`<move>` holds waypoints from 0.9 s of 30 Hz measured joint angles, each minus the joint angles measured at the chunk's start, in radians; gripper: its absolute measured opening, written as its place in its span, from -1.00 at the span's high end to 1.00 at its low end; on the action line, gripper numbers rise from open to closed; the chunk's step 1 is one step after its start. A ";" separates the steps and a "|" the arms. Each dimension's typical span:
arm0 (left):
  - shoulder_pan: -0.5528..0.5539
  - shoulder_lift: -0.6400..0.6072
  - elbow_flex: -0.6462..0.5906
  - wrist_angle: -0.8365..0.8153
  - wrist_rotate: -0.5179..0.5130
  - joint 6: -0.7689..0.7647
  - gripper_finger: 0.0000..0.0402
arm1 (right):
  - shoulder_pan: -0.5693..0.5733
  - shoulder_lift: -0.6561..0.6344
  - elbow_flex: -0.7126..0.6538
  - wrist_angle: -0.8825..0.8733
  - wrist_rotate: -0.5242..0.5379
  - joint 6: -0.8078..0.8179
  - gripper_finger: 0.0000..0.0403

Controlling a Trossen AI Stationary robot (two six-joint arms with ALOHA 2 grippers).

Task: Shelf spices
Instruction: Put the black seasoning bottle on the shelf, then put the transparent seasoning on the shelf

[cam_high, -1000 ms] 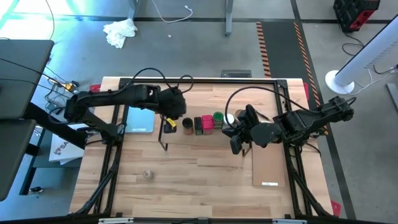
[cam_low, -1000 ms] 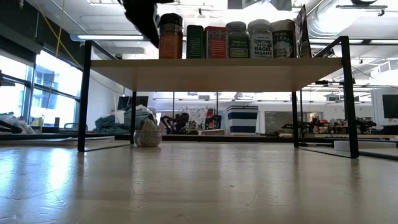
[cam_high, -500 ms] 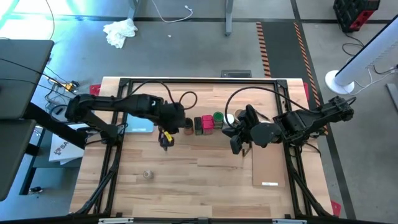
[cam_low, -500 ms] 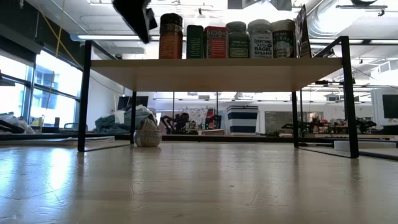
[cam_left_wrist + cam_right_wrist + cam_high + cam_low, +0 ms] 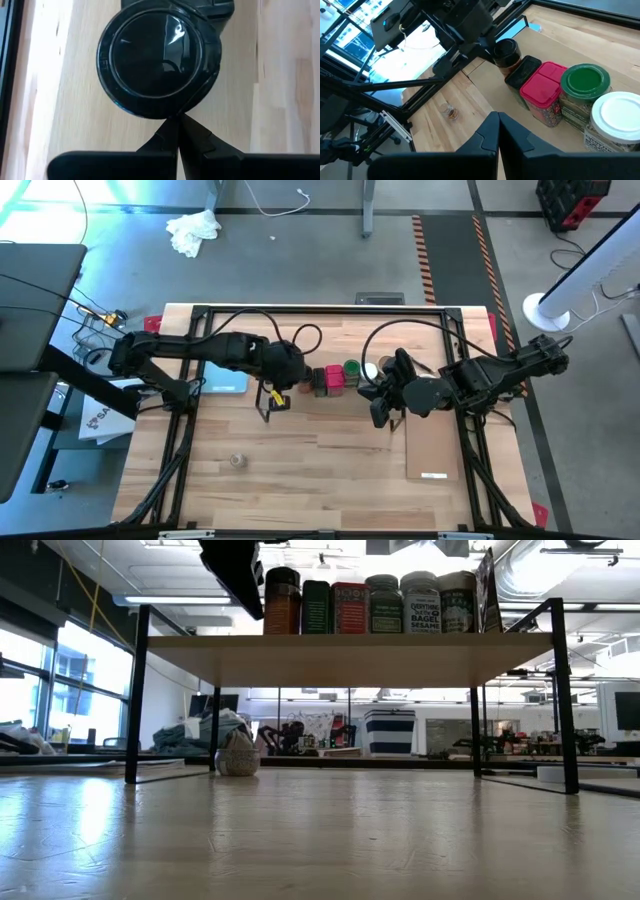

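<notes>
Six spice jars stand in a row on the shelf's plank top point(image 5: 350, 658). From left to right in the low view they are a dark-brown-lidded jar point(image 5: 282, 600), a dark green tin point(image 5: 316, 606), a red tin point(image 5: 349, 607), and green-topped point(image 5: 383, 604), white-topped point(image 5: 420, 602) and tan-topped point(image 5: 456, 602) jars. My left gripper point(image 5: 177, 122) is shut at the left end of the row point(image 5: 238, 575), beside the dark-lidded jar point(image 5: 159, 64). My right gripper point(image 5: 498, 120) is shut and hovers over the shelf's right part point(image 5: 378, 408), touching nothing. My left gripper touches the dark-lidded jar with its shut fingertips point(image 5: 170, 125) against the lid's rim point(image 5: 172, 112), on the jar's left side. It comes slanting down from the table's left. The jar stands upright on the plank, close against the dark green tin.
A light-blue pad point(image 5: 224, 375) lies left of the shelf and a thin pale board point(image 5: 432, 445) lies to its right front. A small round object point(image 5: 238, 461) sits on the near-left table. The shelf's black wire end frames point(image 5: 133, 690) stand on the table.
My left gripper drew a little toward the table's left, away from the dark-lidded jar, then came back right against it. The jar slid right along the plank and now stands closer to the dark green tin. The right arm kept still.
</notes>
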State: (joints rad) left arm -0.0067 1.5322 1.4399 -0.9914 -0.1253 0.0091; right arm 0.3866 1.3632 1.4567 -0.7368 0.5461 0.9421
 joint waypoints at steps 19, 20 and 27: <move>-0.178 -0.271 0.000 -0.256 0.223 -0.412 0.79 | 0.000 0.000 0.000 -0.006 0.000 -0.008 1.00; -0.225 -0.290 0.000 -0.289 0.217 -0.455 0.74 | 0.000 0.000 0.000 -0.011 0.000 -0.008 1.00; -0.567 -0.342 -0.001 -0.406 0.116 -0.879 0.22 | 0.000 0.000 0.000 -0.056 0.000 0.000 1.00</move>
State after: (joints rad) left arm -0.5737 1.1902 1.4392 -1.3974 -0.0096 -0.8698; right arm 0.3866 1.3632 1.4567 -0.7929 0.5457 0.9417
